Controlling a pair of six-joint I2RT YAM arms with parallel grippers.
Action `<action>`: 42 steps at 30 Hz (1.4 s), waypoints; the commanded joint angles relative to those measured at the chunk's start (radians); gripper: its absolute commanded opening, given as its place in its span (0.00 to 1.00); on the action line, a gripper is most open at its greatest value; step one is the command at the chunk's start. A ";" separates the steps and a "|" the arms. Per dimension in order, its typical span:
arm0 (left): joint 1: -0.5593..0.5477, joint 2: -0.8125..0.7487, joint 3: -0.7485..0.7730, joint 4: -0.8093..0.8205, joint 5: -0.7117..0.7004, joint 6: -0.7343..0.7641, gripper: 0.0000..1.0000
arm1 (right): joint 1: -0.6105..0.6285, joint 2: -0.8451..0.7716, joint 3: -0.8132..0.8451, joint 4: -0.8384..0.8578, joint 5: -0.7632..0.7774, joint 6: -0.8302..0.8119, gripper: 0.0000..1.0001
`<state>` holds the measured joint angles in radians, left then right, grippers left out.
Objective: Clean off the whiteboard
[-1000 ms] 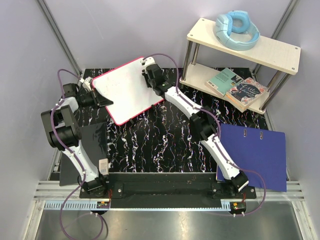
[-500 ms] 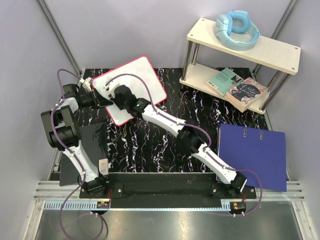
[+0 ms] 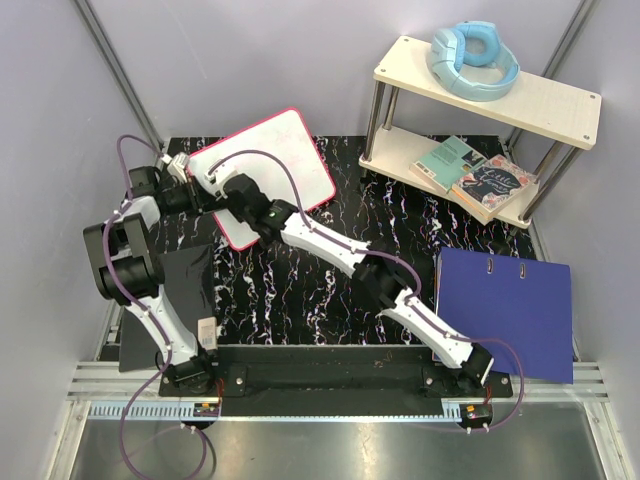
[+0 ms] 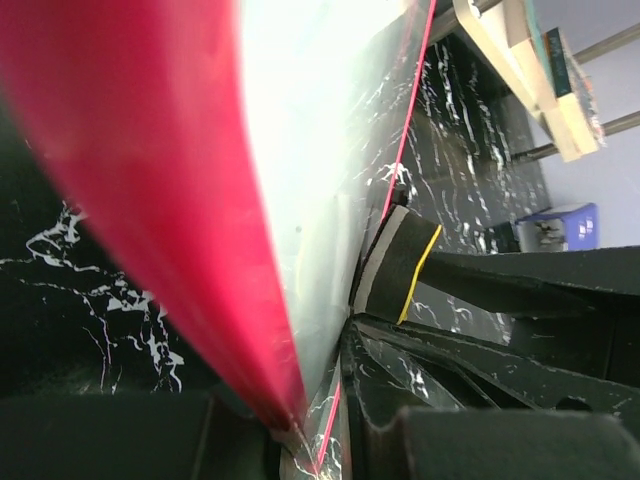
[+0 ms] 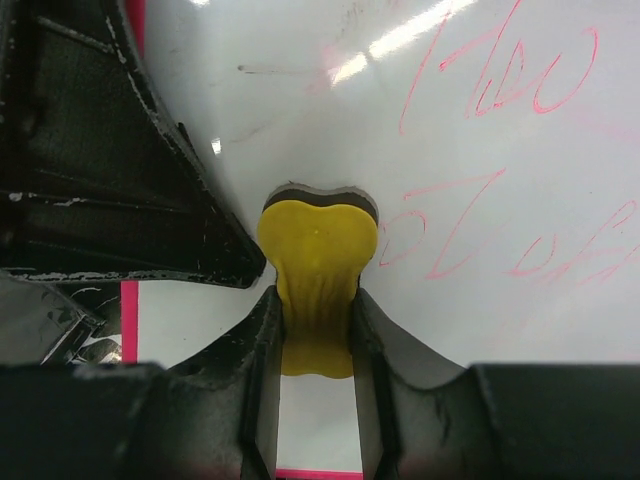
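One whiteboard (image 3: 290,155), white with a red-pink rim, sits at the far left of the desk (image 3: 300,285), turned at an angle to the desk's edges. Cannot tell whether it lies fully flat.

Surface, right wrist view: red writing (image 5: 500,90) across the upper right of the whiteboard (image 5: 450,200); faint grey smears toward the upper left.

Left claw (image 3: 203,190): pressed together on the board's left edge. In the left wrist view the rim of the whiteboard (image 4: 310,150) runs down between the fingers of the left claw (image 4: 300,430).

Right claw (image 3: 228,185): pinching a yellow eraser (image 5: 318,265) by its handle. The eraser's dark pad sits against the board, just beside the left claw and to the left of the writing. The right claw (image 5: 318,300) has both fingers tight on the handle. The eraser (image 4: 395,270) also shows in the left wrist view, touching the white face.

Surroundings:
- black panel (image 3: 185,290), near left of the desk, under the left arm
- blue folder (image 3: 510,310), near right
- two-tier shelf (image 3: 545,100), far right: light-blue headphones (image 3: 472,60) on top, two books (image 3: 470,170) on the lower tier
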<state>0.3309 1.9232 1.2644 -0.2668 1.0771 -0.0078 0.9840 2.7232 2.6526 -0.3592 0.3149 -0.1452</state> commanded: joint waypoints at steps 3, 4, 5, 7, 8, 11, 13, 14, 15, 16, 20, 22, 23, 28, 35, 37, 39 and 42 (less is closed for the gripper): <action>-0.058 -0.064 -0.074 -0.029 -0.299 0.244 0.00 | -0.129 -0.068 -0.094 -0.053 0.058 0.093 0.00; -0.058 -0.069 -0.077 -0.029 -0.292 0.249 0.00 | -0.149 -0.077 -0.103 -0.053 0.052 0.102 0.00; -0.058 -0.073 -0.079 -0.034 -0.287 0.255 0.00 | -0.159 -0.092 -0.111 -0.053 0.049 0.114 0.00; -0.058 -0.081 -0.080 -0.063 -0.276 0.275 0.00 | -0.182 -0.103 -0.132 -0.055 0.040 0.121 0.00; -0.058 -0.082 -0.076 -0.078 -0.273 0.284 0.00 | -0.188 -0.114 -0.146 -0.053 0.042 0.124 0.00; -0.055 -0.087 -0.045 -0.185 -0.264 0.359 0.00 | -0.208 -0.132 -0.174 -0.053 0.039 0.127 0.00; -0.049 -0.089 -0.011 -0.279 -0.252 0.426 0.00 | -0.215 -0.138 -0.184 -0.052 0.036 0.127 0.00; -0.044 -0.086 0.006 -0.319 -0.246 0.452 0.00 | -0.219 -0.143 -0.194 -0.050 0.033 0.130 0.00; -0.035 -0.076 0.036 -0.391 -0.234 0.500 0.00 | -0.222 -0.146 -0.197 -0.052 0.032 0.133 0.00; -0.030 -0.073 0.049 -0.423 -0.217 0.523 0.00 | -0.223 -0.148 -0.200 -0.049 0.033 0.136 0.00; -0.021 -0.067 0.061 -0.512 -0.243 0.617 0.00 | -0.231 -0.157 -0.224 -0.041 0.023 0.165 0.00; -0.015 -0.072 0.049 -0.520 -0.267 0.657 0.00 | -0.232 -0.163 -0.233 -0.032 0.020 0.168 0.00; -0.012 -0.075 0.037 -0.520 -0.275 0.667 0.00 | -0.232 -0.171 -0.250 -0.027 0.016 0.168 0.00; -0.007 -0.076 0.015 -0.509 -0.338 0.720 0.00 | -0.232 -0.230 -0.345 0.054 0.021 0.162 0.00; -0.007 -0.084 -0.002 -0.425 -0.405 0.712 0.00 | -0.216 -0.287 -0.431 0.137 -0.031 0.150 0.00; -0.006 -0.090 -0.007 -0.405 -0.421 0.704 0.00 | -0.202 -0.287 -0.431 0.147 -0.019 0.109 0.00; -0.007 -0.092 -0.007 -0.397 -0.416 0.694 0.00 | -0.183 -0.289 -0.441 0.166 -0.023 0.104 0.00; 0.002 -0.090 -0.002 -0.385 -0.388 0.655 0.00 | -0.163 -0.287 -0.456 0.180 -0.031 0.105 0.00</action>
<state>0.3462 1.8278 1.3014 -0.6830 0.9768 0.4904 0.7658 2.4771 2.2227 -0.2264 0.3248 -0.0238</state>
